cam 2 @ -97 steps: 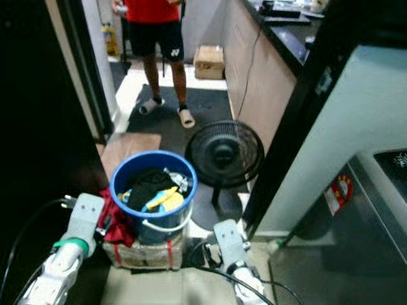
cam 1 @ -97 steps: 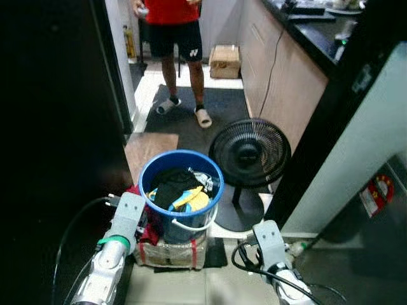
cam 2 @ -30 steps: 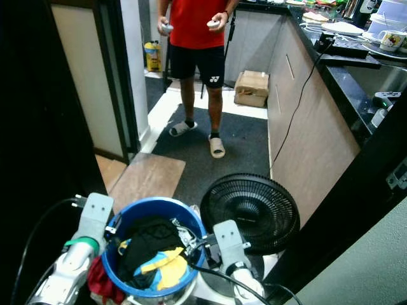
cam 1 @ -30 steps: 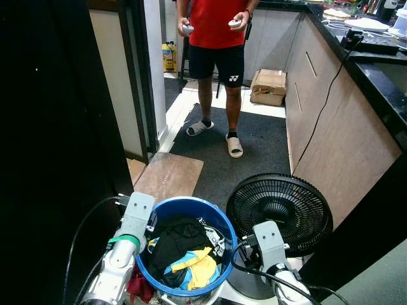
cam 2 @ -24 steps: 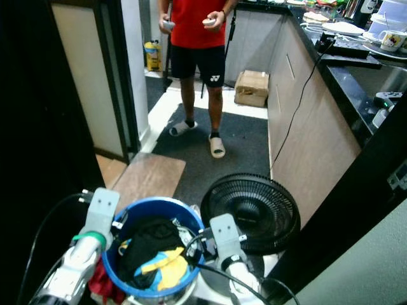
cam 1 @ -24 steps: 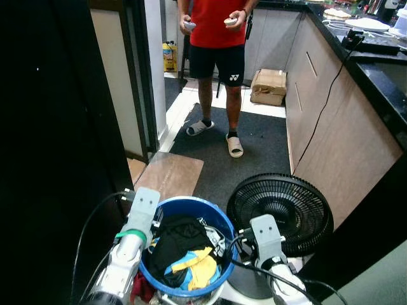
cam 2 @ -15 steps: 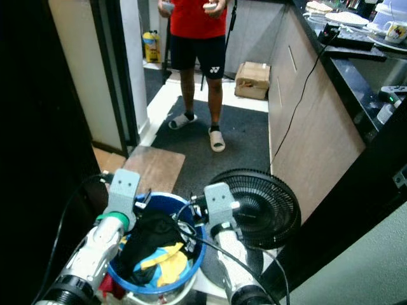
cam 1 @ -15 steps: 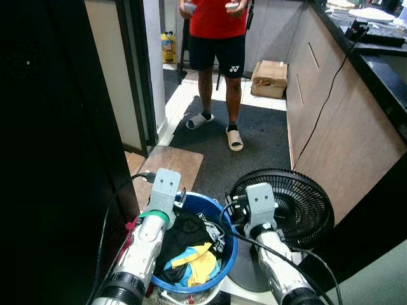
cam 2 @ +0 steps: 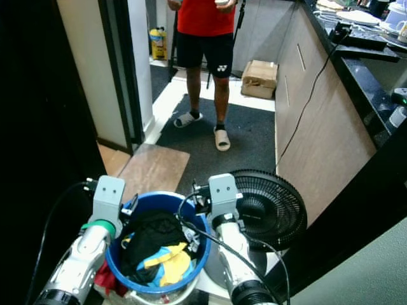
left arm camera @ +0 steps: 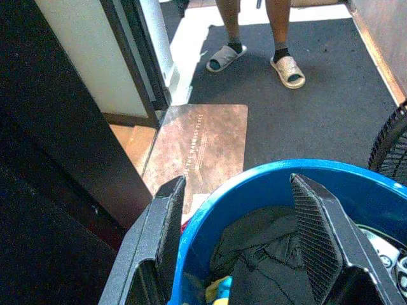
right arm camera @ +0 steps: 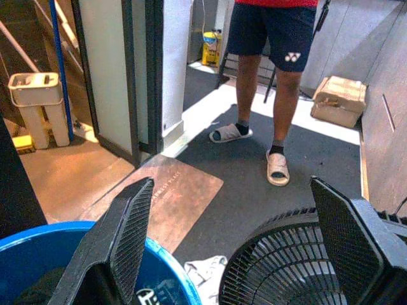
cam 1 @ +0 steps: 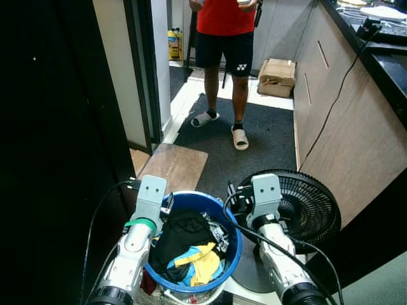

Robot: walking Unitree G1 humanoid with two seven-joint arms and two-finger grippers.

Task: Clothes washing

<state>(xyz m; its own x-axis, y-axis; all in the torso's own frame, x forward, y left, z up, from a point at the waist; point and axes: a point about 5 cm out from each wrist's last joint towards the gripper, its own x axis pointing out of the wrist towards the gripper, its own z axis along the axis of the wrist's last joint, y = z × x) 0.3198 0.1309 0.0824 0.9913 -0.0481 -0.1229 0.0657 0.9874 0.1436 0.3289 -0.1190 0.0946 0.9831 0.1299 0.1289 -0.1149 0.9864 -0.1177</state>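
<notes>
Left eye view is showing a round blue plastic bucket (cam 1: 191, 254) sitting at about 6 o'clock in the frame, low and close to the robot, heaped with crumpled clothes (cam 1: 184, 238): a soft black garment on top, with yellow and light blue fabric bunching beneath it. A white wire handle is curving along the bucket's near rim.

The left gripper (left arm camera: 245, 222) is hanging over the bucket's 9 o'clock rim; in the left wrist view its long, ribbed black fingers (left arm camera: 311, 222) are standing wide apart, straddling the blue rim, with one outside the wall and one over the clothes, and the jaws are holding nothing. The right gripper (right arm camera: 245, 235) is hovering at the bucket's 3 o'clock side, between the bucket and a black floor fan (cam 1: 299, 206) with a round wire-grille face. Its jaws are also gaping wide and gripping nothing, its textured fingers (right arm camera: 346, 235) framing the fan grille and the bucket's edge.

At 12 o'clock a person (cam 1: 226, 38) in a red shirt, dark shorts and pale slide sandals is standing on a dark mat (cam 1: 254, 152). A brown rectangular doormat (cam 1: 175, 168) is lying just beyond the bucket, at 11 o'clock. A cardboard box (cam 1: 276, 68) is resting at 1 o'clock beside wood-grain cabinets (cam 1: 343, 121) that are running under a glossy black bench (cam 1: 378, 54). A dark door frame (cam 1: 137, 82) is rising at 10 o'clock.
</notes>
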